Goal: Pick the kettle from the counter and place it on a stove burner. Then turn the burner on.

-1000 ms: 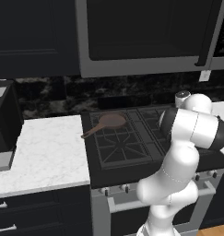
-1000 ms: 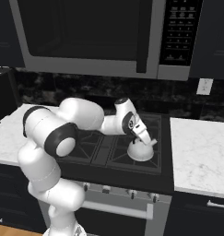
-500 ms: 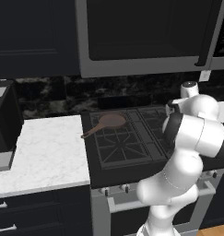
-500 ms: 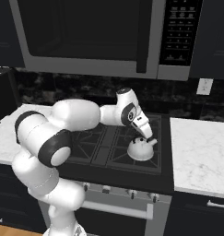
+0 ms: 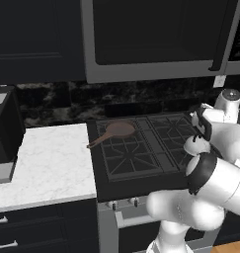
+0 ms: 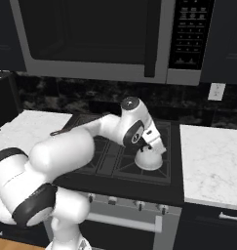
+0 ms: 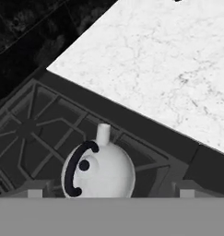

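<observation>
**Kettle on front right burner, pincer just above it**

Pincer (image 6: 153, 145) sits low over the kettle (image 6: 149, 159), hand partly covering it in the right base view. Finger tips are hidden there, and cut off at the bottom edge of the hand view, so can't tell how far open it is or whether it touches the handle.

One kettle, white dome, black arched handle and short spout clear in the hand view (image 7: 98, 173). It rests on the stove burner (image 6: 139, 171) at the front right of the cooktop, near the edge of the right bench (image 6: 212, 156). In the left base view the arm's own bulk hides part of the kettle and most of the right side of the stove.

One brown frying pan (image 5: 117, 130) on the back left grate, its handle pointing out toward the left bench (image 5: 42, 158). Burner count unclear, the arm covers part of the grates. Knobs (image 6: 137, 205) along the stove front: about four visible, small.

One microwave (image 6: 100, 39) above the stove; its keypad text is too small to read. One wall outlet (image 6: 217, 91) at right. A dark appliance (image 5: 5, 128) on the left bench, cut off by the frame edge.
</observation>
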